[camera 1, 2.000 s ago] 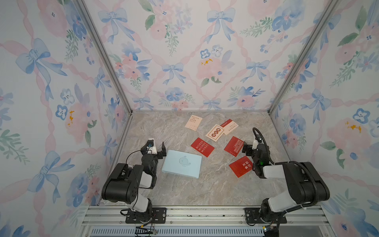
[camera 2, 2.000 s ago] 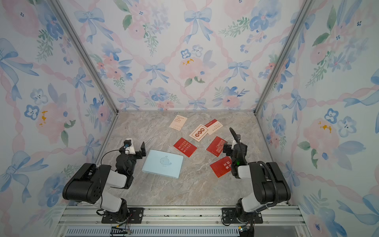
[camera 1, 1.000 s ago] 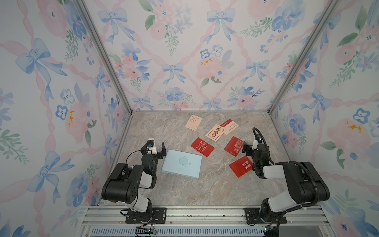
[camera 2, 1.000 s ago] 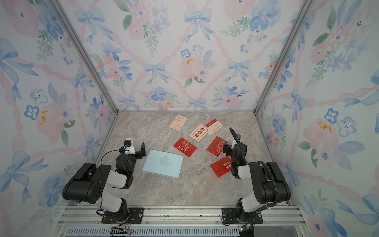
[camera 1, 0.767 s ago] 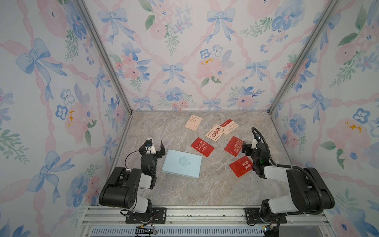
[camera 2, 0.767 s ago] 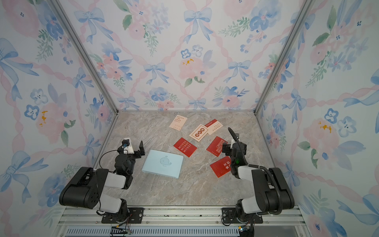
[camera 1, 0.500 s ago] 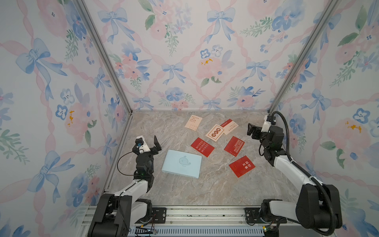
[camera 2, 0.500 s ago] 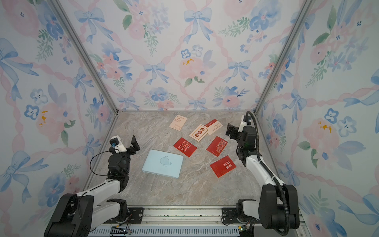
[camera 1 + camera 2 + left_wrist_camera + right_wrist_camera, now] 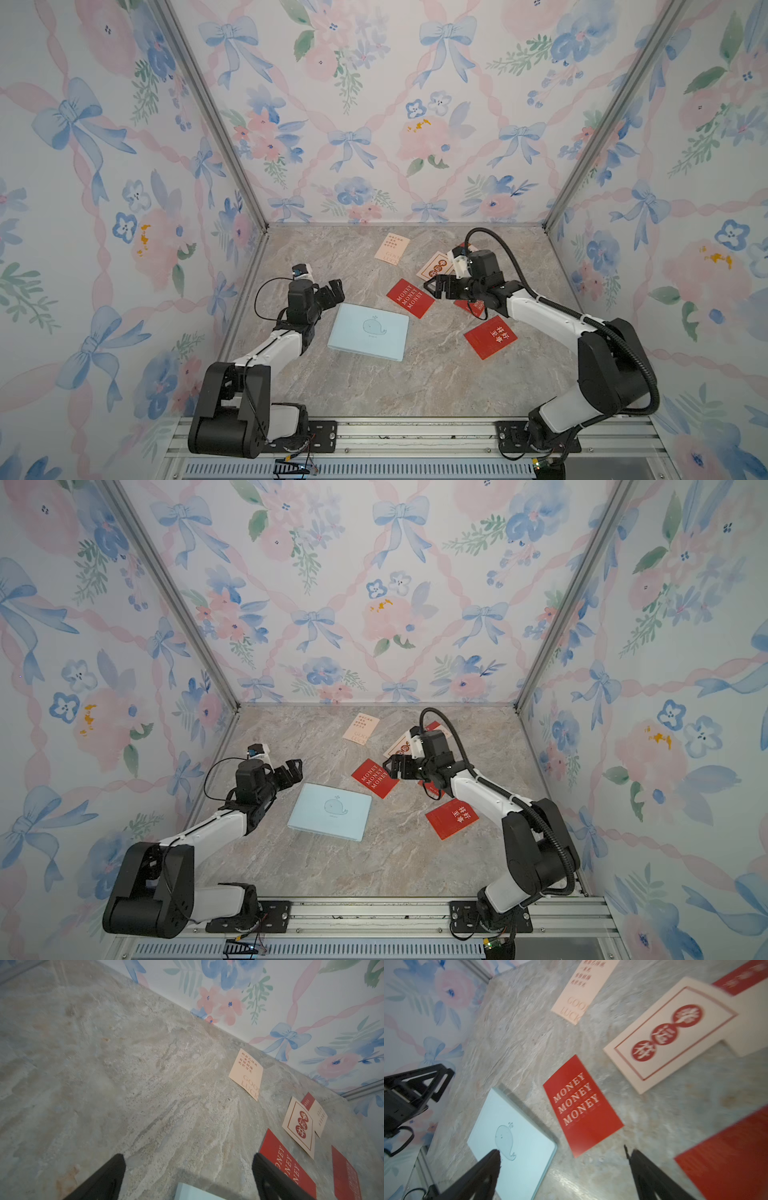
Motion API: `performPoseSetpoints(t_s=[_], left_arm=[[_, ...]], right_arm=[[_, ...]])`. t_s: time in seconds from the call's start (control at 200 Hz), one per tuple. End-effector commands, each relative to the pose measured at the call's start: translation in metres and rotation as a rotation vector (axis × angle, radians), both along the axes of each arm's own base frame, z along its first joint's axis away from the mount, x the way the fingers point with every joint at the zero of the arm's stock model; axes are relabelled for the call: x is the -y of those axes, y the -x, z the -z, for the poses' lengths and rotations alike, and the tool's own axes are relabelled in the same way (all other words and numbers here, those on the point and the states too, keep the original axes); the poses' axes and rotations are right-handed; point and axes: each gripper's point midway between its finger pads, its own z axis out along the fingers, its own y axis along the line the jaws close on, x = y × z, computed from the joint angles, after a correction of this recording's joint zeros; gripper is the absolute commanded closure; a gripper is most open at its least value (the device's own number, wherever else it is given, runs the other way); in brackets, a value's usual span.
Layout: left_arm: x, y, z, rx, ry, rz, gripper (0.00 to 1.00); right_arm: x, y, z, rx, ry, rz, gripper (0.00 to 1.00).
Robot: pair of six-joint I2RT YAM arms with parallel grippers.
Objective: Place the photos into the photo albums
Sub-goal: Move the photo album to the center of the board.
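from my seat the left arm (image 9: 266, 353) and right arm (image 9: 548, 316) look alike: white tube links between chunky black joint housings (image 9: 232, 415). a ribbed black hose (image 9: 636, 353) runs along the right one, and a thin black wire (image 9: 255, 299) loops off the left. each wrist carries a small white camera block (image 9: 301, 271). the left gripper (image 9: 188, 1155) and right gripper (image 9: 560, 1149) have matte black fingers (image 9: 99, 1180). i see flat black base plates (image 9: 320, 430).

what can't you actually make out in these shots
album pages: hidden by the closed cover in both top views
third red card: mostly under the right arm in both top views; blurred and cut by the edge in the right wrist view
good-luck card small print: too small in top views
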Motion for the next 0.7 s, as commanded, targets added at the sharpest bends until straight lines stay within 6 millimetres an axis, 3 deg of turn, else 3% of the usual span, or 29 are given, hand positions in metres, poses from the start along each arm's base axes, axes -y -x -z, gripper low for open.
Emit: performPoseSetpoints(t_s=[0.0, 0.165, 0.27, 0.58, 0.695], left_arm=[[0.012, 0.019, 0.021, -0.128, 0.060, 0.039, 0.02], [0.022, 0.031, 0.038, -0.218, 0.048, 0.075, 0.02], [0.031, 0.037, 0.048, -0.252, 0.039, 0.102, 0.02], [0.057, 0.054, 0.073, -0.349, 0.084, 0.205, 0.02], [0.061, 0.066, 0.078, -0.373, 0.114, 0.208, 0.02]], right_arm=[[-0.036, 0.032, 0.031, -0.161, -0.001, -0.073, 0.03], [-0.083, 0.048, 0.051, -0.251, -0.056, -0.145, 0.03], [-0.097, 0.053, 0.058, -0.274, -0.052, -0.170, 0.03], [-0.102, 0.064, 0.070, -0.323, -0.026, -0.182, 0.03], [-0.091, 0.064, 0.077, -0.324, 0.011, -0.157, 0.03]])
